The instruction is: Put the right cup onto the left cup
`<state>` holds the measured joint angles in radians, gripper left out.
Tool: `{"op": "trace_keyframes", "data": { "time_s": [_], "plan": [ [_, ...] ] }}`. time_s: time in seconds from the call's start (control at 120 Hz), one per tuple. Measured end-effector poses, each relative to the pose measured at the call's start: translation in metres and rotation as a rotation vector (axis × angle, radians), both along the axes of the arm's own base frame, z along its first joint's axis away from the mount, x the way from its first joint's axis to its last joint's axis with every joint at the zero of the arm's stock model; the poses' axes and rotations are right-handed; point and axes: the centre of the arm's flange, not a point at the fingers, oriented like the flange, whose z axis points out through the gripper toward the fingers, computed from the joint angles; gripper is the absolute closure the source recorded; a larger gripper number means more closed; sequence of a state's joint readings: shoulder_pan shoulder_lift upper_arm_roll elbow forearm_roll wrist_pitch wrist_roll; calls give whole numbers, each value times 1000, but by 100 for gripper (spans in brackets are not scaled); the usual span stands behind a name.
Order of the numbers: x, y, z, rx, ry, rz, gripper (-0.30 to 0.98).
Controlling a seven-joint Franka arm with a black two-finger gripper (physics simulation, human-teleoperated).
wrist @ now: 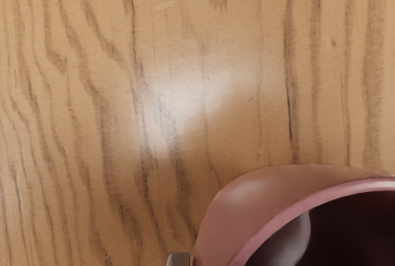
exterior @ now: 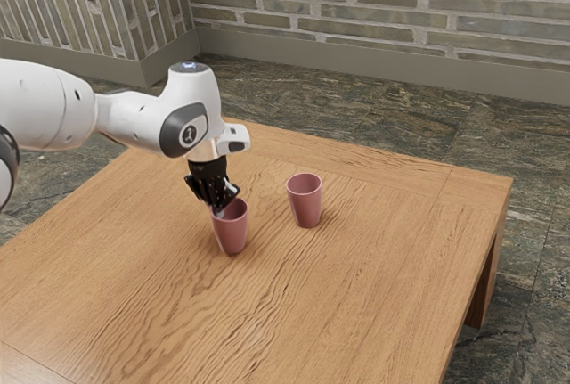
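Note:
Two pink, tapered cups are upright on the wooden table. My gripper [exterior: 219,211] is low at the rim of the cup nearer the exterior view's left [exterior: 232,234], at that rim's left side; whether it grips the wall is hidden. The other cup [exterior: 305,202] stands apart, toward the exterior view's right and farther back. In the wrist view, a pink cup [wrist: 231,216] shows its outer wall, rim and dark inside, close under the hand. A small grey part of the gripper [wrist: 179,260] is just outside that wall.
The wooden table [exterior: 374,295] extends around both cups. Its far edge and the edge toward the exterior view's right are in sight, with dark stone floor [exterior: 539,188] beyond. A brick wall [exterior: 401,19] rises behind.

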<state>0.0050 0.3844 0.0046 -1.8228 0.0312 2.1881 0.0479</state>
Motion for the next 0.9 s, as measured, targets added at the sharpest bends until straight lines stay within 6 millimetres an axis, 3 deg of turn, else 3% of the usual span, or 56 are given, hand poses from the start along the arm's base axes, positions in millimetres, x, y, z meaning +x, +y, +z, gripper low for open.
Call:
{"op": "trace_keyframes", "data": {
  "time_s": [0.133,0.267,0.45,0.65,0.9],
  "plan": [
    [4,-4,20,8,-36,-3,78],
    [22,-7,59,7,-107,5,78],
    [41,-31,106,-21,-150,11,78],
    [50,-53,120,-54,-128,31,78],
    [73,-69,120,-70,-118,55,78]
  ]
}}
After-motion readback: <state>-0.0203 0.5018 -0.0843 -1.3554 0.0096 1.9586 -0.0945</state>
